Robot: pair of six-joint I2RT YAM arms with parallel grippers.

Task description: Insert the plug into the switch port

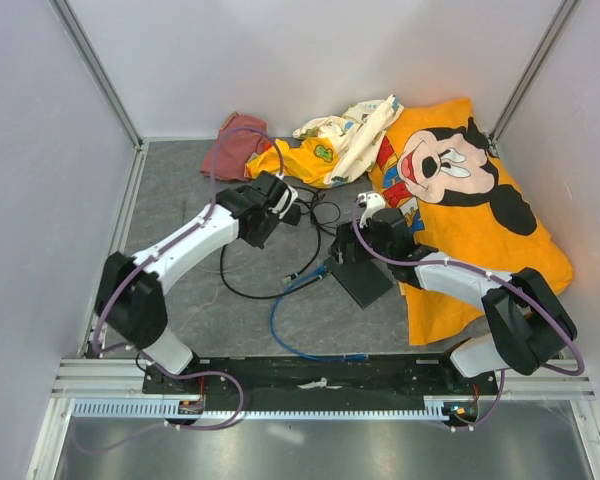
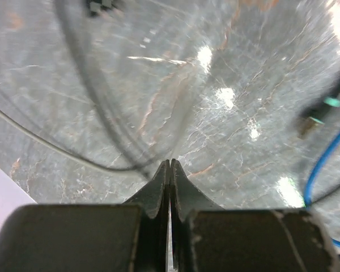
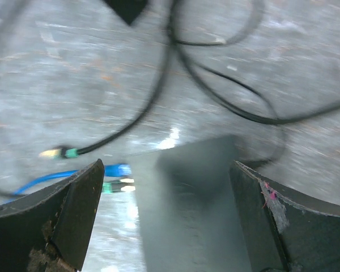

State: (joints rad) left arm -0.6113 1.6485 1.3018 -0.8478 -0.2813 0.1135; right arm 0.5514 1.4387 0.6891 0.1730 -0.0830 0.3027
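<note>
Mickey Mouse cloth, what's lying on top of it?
A cream patterned cloth overlaps the top-left edge of the Mickey Mouse cloth, and the right arm crosses above its lower part. Whatever lies beneath it is covered.

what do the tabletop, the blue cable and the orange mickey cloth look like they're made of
Tabletop: grey stone-look slab or laminate, glossy; pale veins and bright glare spots show on it.
Blue cable: probably a smooth plastic or rubber jacket; it curves loosely.
Orange cloth: soft printed fabric, matte; it lies folded and wrinkled.
</note>
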